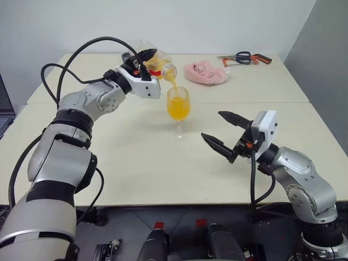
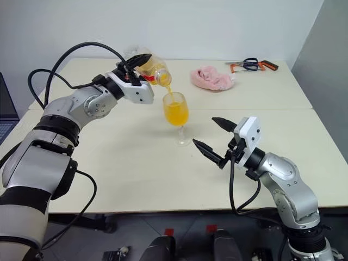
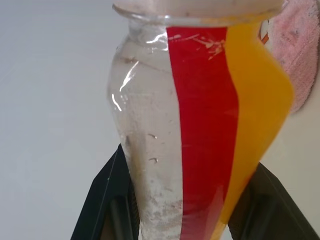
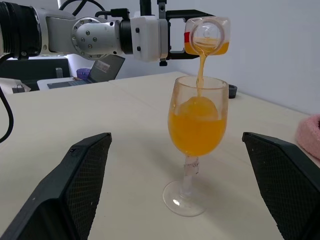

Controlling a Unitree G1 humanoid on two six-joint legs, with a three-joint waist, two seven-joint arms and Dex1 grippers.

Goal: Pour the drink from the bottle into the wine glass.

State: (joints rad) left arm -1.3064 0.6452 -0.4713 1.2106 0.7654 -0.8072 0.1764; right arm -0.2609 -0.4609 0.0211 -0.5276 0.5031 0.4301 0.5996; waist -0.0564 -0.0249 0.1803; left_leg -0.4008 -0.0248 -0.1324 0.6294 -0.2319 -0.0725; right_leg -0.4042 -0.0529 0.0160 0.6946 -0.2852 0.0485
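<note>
My left gripper (image 1: 145, 60) is shut on the clear bottle (image 1: 160, 64), which is tipped with its mouth over the wine glass (image 1: 178, 109). A thin stream of the orange drink (image 4: 201, 70) runs from the bottle's mouth into the glass, whose bowl is over half full. In the left wrist view the bottle (image 3: 200, 125) shows its red stripe and orange liquid between my two black fingers (image 3: 105, 200). The glass stands upright on the table. My right gripper (image 1: 217, 130) stands open to the right of the glass, apart from it, with nothing between its fingers.
A pink cloth (image 1: 205, 73) lies on the beige table (image 1: 136, 157) behind the glass. Scissors and a small tool (image 1: 244, 58) rest at the far right corner. A laptop (image 1: 4, 111) sits past the table's left edge.
</note>
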